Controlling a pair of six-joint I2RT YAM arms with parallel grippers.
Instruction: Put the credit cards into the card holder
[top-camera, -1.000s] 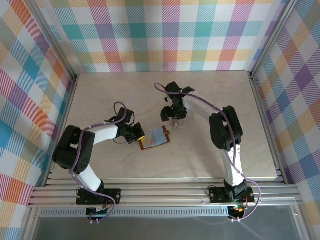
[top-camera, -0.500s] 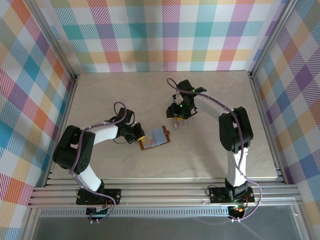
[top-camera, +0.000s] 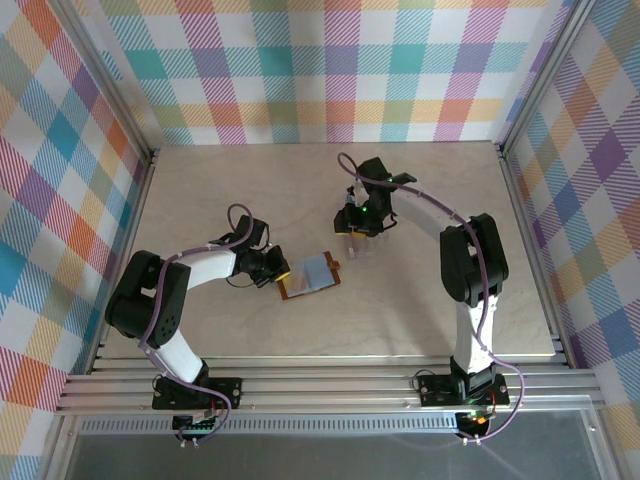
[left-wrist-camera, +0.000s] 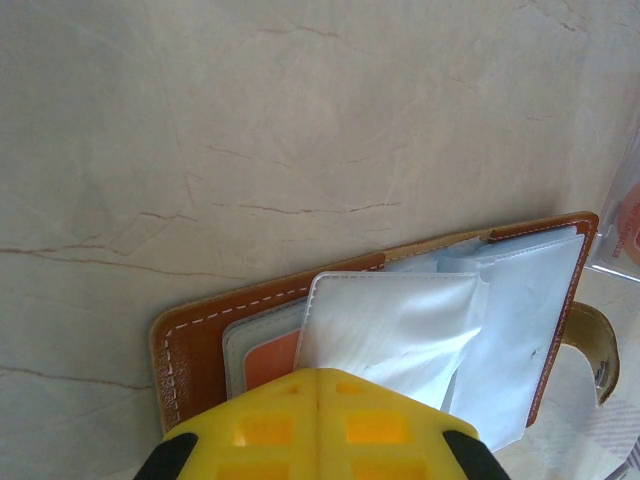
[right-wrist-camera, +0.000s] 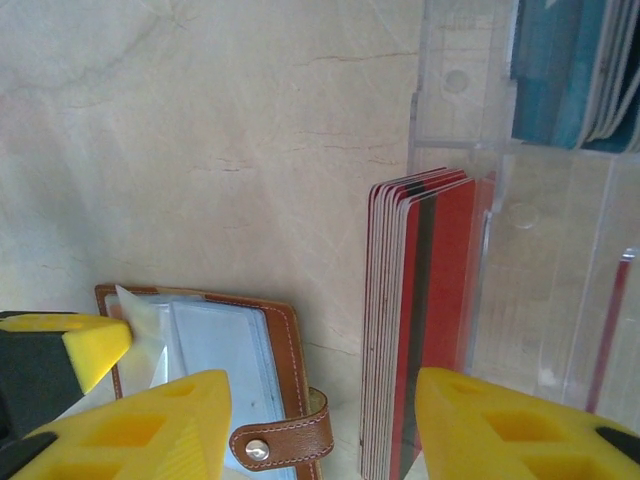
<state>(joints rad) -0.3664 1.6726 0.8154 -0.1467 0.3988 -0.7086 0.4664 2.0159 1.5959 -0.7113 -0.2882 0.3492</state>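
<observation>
The card holder (left-wrist-camera: 200, 335) lies open on the table, brown leather with clear pockets, and an orange-red card (left-wrist-camera: 268, 358) sits in one pocket. My left gripper (left-wrist-camera: 318, 385) is shut on a raised clear pocket (left-wrist-camera: 395, 320) at the holder's left edge (top-camera: 308, 275). A stack of red credit cards (right-wrist-camera: 425, 320) stands on edge in a clear tray (right-wrist-camera: 450, 90). My right gripper (right-wrist-camera: 320, 385) is open around this stack; its left finger (right-wrist-camera: 170, 425) is well clear of the cards. Teal cards (right-wrist-camera: 560, 70) stand further along the tray. The snap tab (right-wrist-camera: 285, 440) points toward the tray.
The clear tray (top-camera: 362, 243) sits just right of the card holder, under my right gripper (top-camera: 356, 222). My left gripper (top-camera: 274, 270) lies low beside the holder. Plaid walls and metal rails (top-camera: 150, 200) enclose the beige table on all sides.
My right gripper has risen slightly over the tray, and its jaws have narrowed. The left arm and the card holder have not moved.
</observation>
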